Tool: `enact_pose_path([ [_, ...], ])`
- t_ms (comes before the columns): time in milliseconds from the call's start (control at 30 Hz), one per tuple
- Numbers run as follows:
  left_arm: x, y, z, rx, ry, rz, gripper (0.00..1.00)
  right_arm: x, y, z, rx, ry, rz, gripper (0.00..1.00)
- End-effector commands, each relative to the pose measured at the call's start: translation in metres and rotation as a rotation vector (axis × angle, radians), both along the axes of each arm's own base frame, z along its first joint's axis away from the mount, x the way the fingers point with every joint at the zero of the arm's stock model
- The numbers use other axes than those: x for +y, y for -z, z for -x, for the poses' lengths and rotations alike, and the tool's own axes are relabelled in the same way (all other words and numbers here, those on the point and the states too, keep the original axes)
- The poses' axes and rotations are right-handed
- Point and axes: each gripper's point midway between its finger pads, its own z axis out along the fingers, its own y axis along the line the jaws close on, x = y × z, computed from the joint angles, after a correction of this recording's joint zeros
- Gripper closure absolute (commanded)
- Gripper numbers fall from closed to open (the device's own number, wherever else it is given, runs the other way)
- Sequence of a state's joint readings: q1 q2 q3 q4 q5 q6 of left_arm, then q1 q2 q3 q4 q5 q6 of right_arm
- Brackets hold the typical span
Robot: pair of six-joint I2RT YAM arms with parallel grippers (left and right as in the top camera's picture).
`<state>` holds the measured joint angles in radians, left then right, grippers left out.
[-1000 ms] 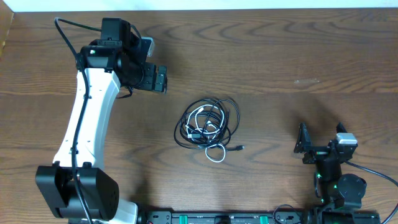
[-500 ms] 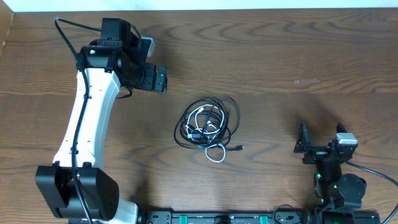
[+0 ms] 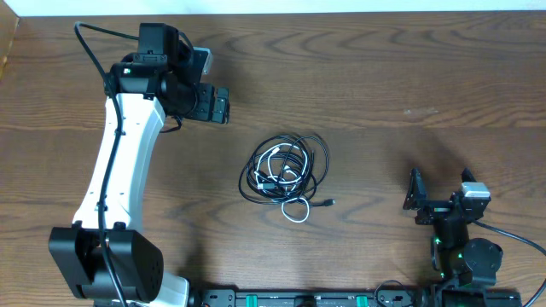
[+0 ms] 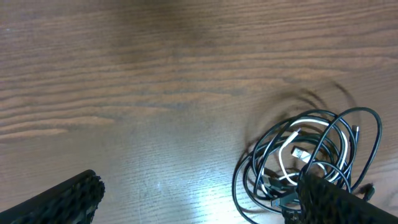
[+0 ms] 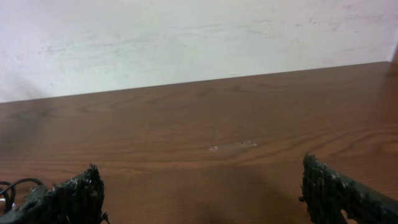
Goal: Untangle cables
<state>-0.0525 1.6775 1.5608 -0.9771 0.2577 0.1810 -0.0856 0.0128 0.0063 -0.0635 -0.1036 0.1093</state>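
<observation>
The cables (image 3: 286,170) lie in one tangled pile at the table's middle: black loops around a white cord, with a small white loop and a black plug at the pile's near side. The pile also shows in the left wrist view (image 4: 311,158), at lower right. My left gripper (image 3: 217,107) hovers up and to the left of the pile, open and empty; its right finger partly covers the pile in the left wrist view (image 4: 199,199). My right gripper (image 3: 439,192) rests open and empty at the near right, far from the pile; its wrist view (image 5: 205,196) shows a black loop at the far left edge.
The wooden table (image 3: 384,77) spreads all around the pile. A white wall (image 5: 186,37) stands beyond the table's far edge. The arm bases sit at the near edge.
</observation>
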Motion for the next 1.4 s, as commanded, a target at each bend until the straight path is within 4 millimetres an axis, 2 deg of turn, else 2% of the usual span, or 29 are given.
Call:
enact_pose_path([
  [0,-0.002,-0.002,-0.008,-0.014,0.012,0.009,0.00,-0.002,0.000,0.000,-0.001,0.009,0.014,0.01],
  [200,-0.011,0.011,-0.007,0.022,0.038,0.022,0.00,-0.002,0.000,0.000,-0.001,0.008,0.014,0.01],
  [433,-0.039,0.018,0.006,0.035,0.202,-0.014,0.00,-0.002,0.001,0.000,0.001,0.008,0.014,0.01],
  [633,-0.065,0.038,0.029,0.079,0.374,-0.050,0.01,-0.002,0.001,0.000,0.001,0.008,0.013,0.01],
  [867,-0.090,0.071,0.070,0.165,0.584,-0.057,0.01,-0.002,0.001,0.000,0.002,0.008,0.013,0.01],
  [1000,-0.105,0.078,0.087,0.183,0.675,-0.009,0.01,-0.002,0.001,0.000,0.002,0.009,0.013,0.01],
  [1233,-0.114,0.086,0.116,0.235,0.824,-0.018,0.01,-0.002,0.001,0.000,0.002,0.009,0.013,0.01],
  [1367,-0.126,0.085,0.131,0.237,0.945,-0.009,0.02,-0.002,0.001,0.000,0.002,0.009,0.013,0.01],
])
